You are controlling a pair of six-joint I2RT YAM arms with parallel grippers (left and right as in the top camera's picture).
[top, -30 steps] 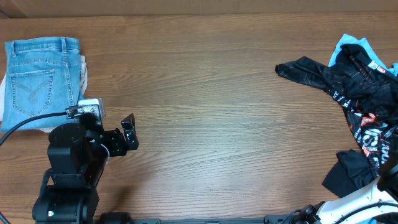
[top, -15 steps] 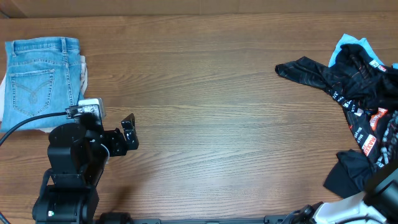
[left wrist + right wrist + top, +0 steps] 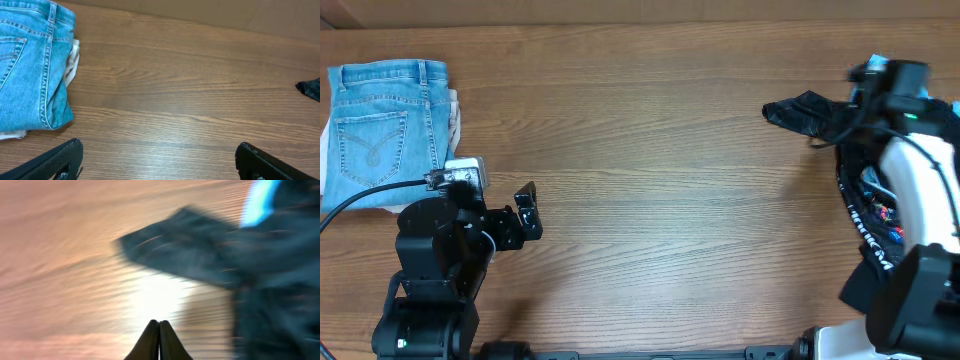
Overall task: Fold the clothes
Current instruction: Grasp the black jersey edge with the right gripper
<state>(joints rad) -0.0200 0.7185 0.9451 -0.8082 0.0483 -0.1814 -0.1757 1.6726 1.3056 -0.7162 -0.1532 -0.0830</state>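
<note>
The clothes, a black jersey (image 3: 798,110) with thin orange lines and white lettering, lie crumpled at the table's right side, one sleeve pointing left. That sleeve shows blurred in the right wrist view (image 3: 190,245) and as a dark tip in the left wrist view (image 3: 310,89). My right arm reaches over the jersey. My right gripper (image 3: 159,325) is shut with nothing between its fingers, over bare wood just short of the sleeve. At the near left my left gripper (image 3: 525,215) (image 3: 160,160) stands wide open and empty above the table.
Folded light-blue jeans (image 3: 385,130) (image 3: 25,65) lie on white cloth at the far left. A plain black garment (image 3: 860,285) sits at the near right by the right arm's base. A light-blue garment (image 3: 260,195) shows as a blur beyond the jersey.
The right arm swung from the near-right edge up over the jersey, and its gripper closed. The jersey's body looks shifted and bunched under the arm. The left arm has not moved.
</note>
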